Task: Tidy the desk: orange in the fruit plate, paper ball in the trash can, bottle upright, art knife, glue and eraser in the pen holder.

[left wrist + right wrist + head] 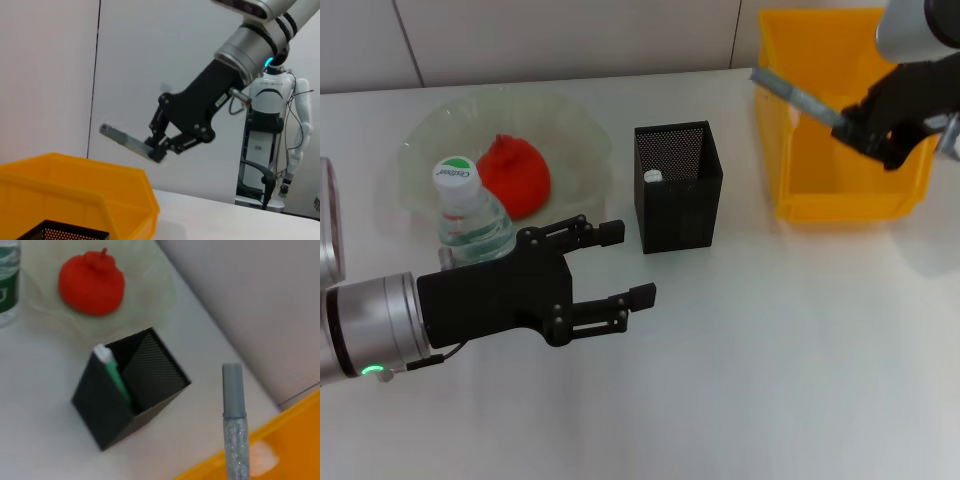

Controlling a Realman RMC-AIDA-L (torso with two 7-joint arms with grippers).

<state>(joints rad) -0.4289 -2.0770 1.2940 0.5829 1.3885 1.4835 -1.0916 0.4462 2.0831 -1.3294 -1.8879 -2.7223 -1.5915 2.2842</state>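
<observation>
Your right pincer (865,128) pinches the glue (798,96) over the trash can (840,195); your left pincer (620,265), spread, fronts the bottle (470,212).

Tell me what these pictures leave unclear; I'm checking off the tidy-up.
- Eraser: unseen; the pen holder walls hide its floor in the head and right wrist views.
- Paper ball: a pale blur in the trash can, partly hidden by the glue in the right wrist view.
- Bottle base: behind the left gripper, head view.

Robotics lab: white humanoid robot (272,145) parked by plain wall, bare white desk (770,350) w/ props
</observation>
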